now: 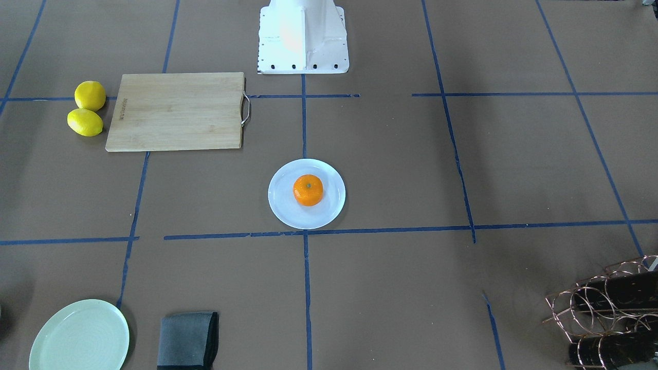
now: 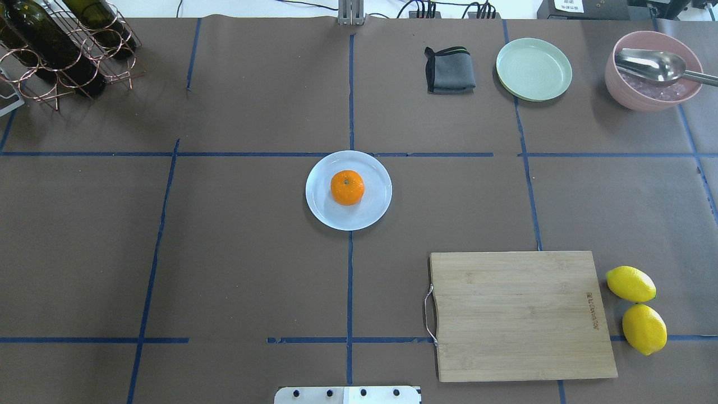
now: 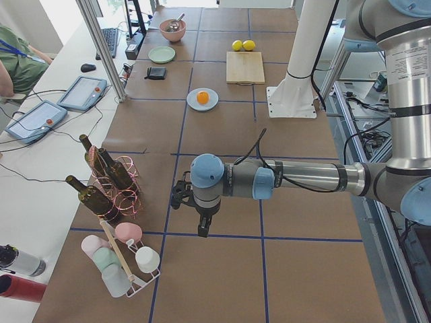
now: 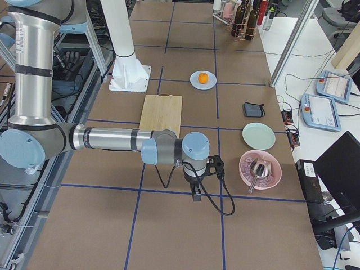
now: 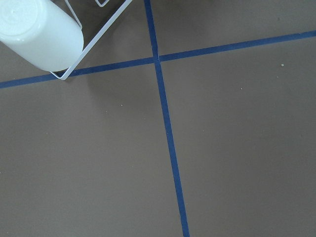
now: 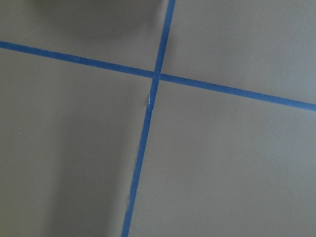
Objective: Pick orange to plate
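1 orange (image 2: 347, 187) on 1 plate (image 2: 373, 210); 2 lemons (image 2: 630, 284) by 1 board (image 2: 519, 314).

Left arm (image 3: 303, 178): forearm is held level, wrist bent downward.
Left pincer (image 3: 201, 231): pointed straight down; jaw state cannot be told.
Right arm (image 4: 107, 138): forearm is held level, wrist bent downward.
Right pincer (image 4: 196, 195): pointed straight down; jaw state cannot be told.

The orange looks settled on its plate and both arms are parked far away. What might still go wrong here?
The orange is round and lies loose on the shallow plate, so a table bump might roll it off. The left gripper hangs near the bottle rack and the right gripper near the pink bowl; a careless swing might clip them.
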Robot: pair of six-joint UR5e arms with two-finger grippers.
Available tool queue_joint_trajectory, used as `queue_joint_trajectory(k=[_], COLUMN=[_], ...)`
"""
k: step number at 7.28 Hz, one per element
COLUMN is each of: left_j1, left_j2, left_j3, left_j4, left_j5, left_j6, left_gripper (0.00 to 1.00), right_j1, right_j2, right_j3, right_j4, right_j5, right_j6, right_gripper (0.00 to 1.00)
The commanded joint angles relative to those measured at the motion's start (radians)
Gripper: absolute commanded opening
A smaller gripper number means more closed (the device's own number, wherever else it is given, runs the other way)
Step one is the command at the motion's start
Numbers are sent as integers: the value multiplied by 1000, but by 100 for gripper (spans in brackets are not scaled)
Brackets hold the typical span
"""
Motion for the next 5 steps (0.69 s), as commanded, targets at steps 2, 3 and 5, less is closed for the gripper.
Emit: queue_joint_trajectory(k=[2, 3, 5], left_j1=[-4, -4, -4], left_j2=[31, 31, 31], left_j3=[-4, -7, -10], left_j4=[2, 2, 0], left_j5=[4, 4, 6], left_j6=[0, 0, 0], left_gripper=[100, 100, 100], right_j1=[-38, -39, -39], right_j2=[-1, -9, -12], right_j3=[42, 40, 36], right_j4=[-61, -58, -53], right_j5=[-46, -44, -44], right_j6=[0, 0, -6], right_gripper=[100, 100, 100])
